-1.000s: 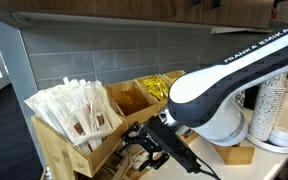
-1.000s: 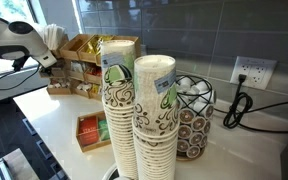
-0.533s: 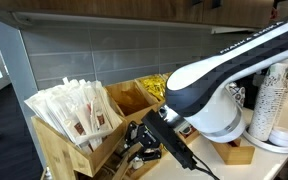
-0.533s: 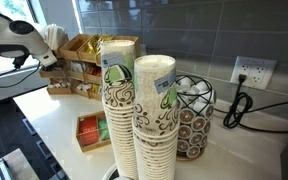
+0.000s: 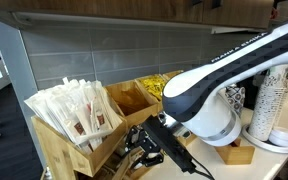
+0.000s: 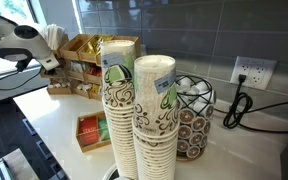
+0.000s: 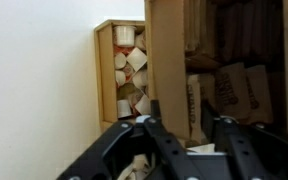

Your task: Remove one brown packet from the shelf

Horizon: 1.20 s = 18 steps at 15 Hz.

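The shelf (image 5: 69,140) is a light-wood tiered rack of slanted bins; it also shows in an exterior view (image 6: 84,65) at the back left, and in the wrist view (image 7: 169,60). Brown packets (image 7: 229,95) stand upright in a lower bin. My gripper (image 7: 187,140) reaches into that bin, its black fingers (image 7: 149,135) apart with a brown packet (image 7: 196,105) standing between them. I cannot tell whether the fingers touch it. In both exterior views my gripper (image 5: 144,145) (image 6: 50,64) sits at the shelf's lower row.
White wrapped sticks (image 5: 79,105) fill the top bin and yellow packets (image 5: 159,85) another. Stacks of paper cups (image 6: 134,120), a wire basket of pods (image 6: 192,115) and a small wooden tray (image 6: 92,132) stand on the white counter; a wall socket with a cable (image 6: 249,72) is on the wall above it.
The arm has shifted slightly towards the shelf. My gripper stays at the lower bin.
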Motion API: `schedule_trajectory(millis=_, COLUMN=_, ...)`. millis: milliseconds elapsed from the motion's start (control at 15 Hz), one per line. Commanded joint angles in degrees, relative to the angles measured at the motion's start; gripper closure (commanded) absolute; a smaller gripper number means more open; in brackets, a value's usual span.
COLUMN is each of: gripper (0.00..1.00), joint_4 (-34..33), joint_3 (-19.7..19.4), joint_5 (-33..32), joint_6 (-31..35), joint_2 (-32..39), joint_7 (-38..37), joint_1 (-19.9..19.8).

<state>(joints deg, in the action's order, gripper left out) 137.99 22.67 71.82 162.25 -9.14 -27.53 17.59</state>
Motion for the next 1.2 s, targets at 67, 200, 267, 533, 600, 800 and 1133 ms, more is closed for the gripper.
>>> schedule_trajectory(millis=67, gripper=0.98, joint_4=-0.5, joint_3=-0.7, joint_5=3.4, joint_6=1.3, joint_2=0.6, joint_7=2.9, joint_1=0.8)
schedule_trajectory(millis=200, gripper=1.00, joint_4=-0.7, joint_3=-0.4, joint_5=4.9, joint_6=1.6, joint_2=0.6, joint_7=4.1, joint_1=0.5)
schedule_trajectory(millis=267, gripper=1.00, joint_4=-0.9, joint_3=-0.4, joint_5=5.9, joint_6=1.8, joint_2=0.5, joint_7=5.0, joint_1=0.5)
schedule_trajectory(millis=533, gripper=1.00, joint_4=-1.3, joint_3=-0.4, joint_5=9.4, joint_6=1.8, joint_2=0.1, joint_7=8.2, joint_1=0.4)
schedule_trajectory(millis=600, gripper=1.00, joint_4=-1.0, joint_3=-0.6, joint_5=9.7, joint_6=1.3, joint_2=-0.6, joint_7=9.1, joint_1=0.3)
schedule_trajectory(millis=800, gripper=1.00, joint_4=0.2, joint_3=-1.1, joint_5=9.4, joint_6=0.4, joint_2=-3.4, joint_7=11.3, joint_1=-0.1)
schedule_trajectory(millis=1133, gripper=1.00, joint_4=3.1, joint_3=-3.0, joint_5=5.0, joint_6=-3.7, joint_2=-9.7, joint_7=13.7, joint_1=-0.3)
